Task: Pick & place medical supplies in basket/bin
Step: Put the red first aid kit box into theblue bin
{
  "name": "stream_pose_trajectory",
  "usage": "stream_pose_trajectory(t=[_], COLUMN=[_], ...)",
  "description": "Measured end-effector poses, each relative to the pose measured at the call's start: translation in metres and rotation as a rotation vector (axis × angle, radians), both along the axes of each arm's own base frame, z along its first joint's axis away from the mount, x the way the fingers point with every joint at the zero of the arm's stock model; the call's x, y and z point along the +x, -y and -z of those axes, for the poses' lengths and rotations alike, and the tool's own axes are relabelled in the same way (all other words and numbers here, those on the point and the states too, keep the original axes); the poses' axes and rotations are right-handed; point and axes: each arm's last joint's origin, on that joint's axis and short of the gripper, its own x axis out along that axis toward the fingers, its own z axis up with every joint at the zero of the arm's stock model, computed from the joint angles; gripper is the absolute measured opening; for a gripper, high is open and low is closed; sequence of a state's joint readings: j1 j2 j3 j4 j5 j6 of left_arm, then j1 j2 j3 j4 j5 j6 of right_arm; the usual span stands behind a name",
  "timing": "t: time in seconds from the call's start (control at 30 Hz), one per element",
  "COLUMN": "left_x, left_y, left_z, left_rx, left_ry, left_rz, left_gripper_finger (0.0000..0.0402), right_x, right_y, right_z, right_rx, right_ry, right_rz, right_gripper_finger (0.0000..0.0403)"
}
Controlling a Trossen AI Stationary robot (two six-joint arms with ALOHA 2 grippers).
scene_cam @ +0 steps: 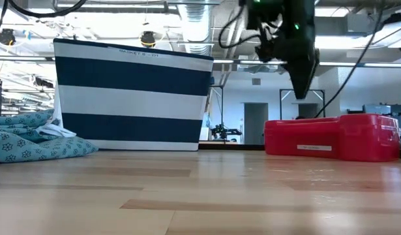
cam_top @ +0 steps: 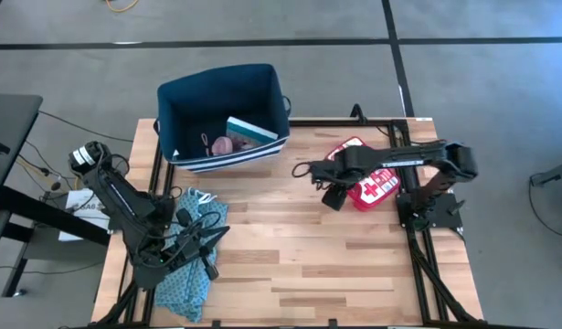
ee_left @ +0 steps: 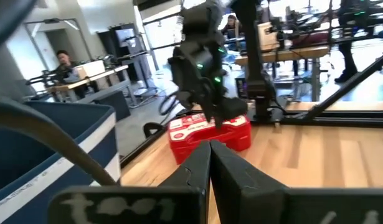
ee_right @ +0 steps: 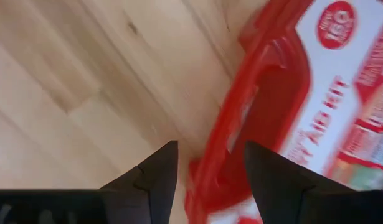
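Note:
The red first-aid case [cam_top: 376, 185] with white print lies flat on the table's right part, also seen in the low view [scene_cam: 330, 137] and the left wrist view [ee_left: 210, 132]. My right gripper [cam_top: 334, 197] hangs open above the case's left edge [ee_right: 266, 93], fingers pointing down, clear of it in the low view [scene_cam: 302, 91]. The navy striped bin [cam_top: 217, 75] stands at the far edge [scene_cam: 132, 98]; a pink round roll [cam_top: 222, 144] and a teal box [cam_top: 251, 132] lie inside. My left gripper [cam_top: 217, 234] waits shut [ee_left: 210, 152] at the near left.
A teal patterned cloth [cam_top: 194, 279] lies crumpled under the left arm at the near left corner, with a small white piece [cam_top: 200, 196] on its far end. Bare wood stretches between the cloth, the bin and the case. A person sits in the room behind [ee_left: 63, 62].

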State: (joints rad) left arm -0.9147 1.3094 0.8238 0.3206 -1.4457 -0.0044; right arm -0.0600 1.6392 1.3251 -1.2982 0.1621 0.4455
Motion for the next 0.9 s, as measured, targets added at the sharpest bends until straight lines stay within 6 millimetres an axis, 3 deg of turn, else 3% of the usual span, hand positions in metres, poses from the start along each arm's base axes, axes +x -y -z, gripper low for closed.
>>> stream_pose_trajectory(t=[0.23, 0.33, 0.53, 0.9], left_x=[0.005, 0.007, 0.008, 0.008], left_y=[-0.006, -0.007, -0.008, -0.008], left_z=[0.000, 0.000, 0.000, 0.000], left_rx=[0.001, -0.006, -0.010, -0.005], left_ry=[0.002, 0.003, 0.006, 0.003], left_rz=[-0.045, -0.038, -0.040, -0.041], left_gripper_finger=[0.0000, 0.0000, 0.0000, 0.0000], right_x=[-0.019, -0.020, -0.018, -0.006], right_y=[0.003, 0.006, 0.011, 0.015], right_z=[0.040, 0.045, 0.051, 0.087], right_rx=[-0.017, -0.138, -0.161, -0.161], right_ry=[0.080, 0.059, 0.055, -0.064], right_rz=[0.046, 0.102, 0.194, 0.203], right_gripper_finger=[0.0185, 0.0186, 0.0185, 0.0177])
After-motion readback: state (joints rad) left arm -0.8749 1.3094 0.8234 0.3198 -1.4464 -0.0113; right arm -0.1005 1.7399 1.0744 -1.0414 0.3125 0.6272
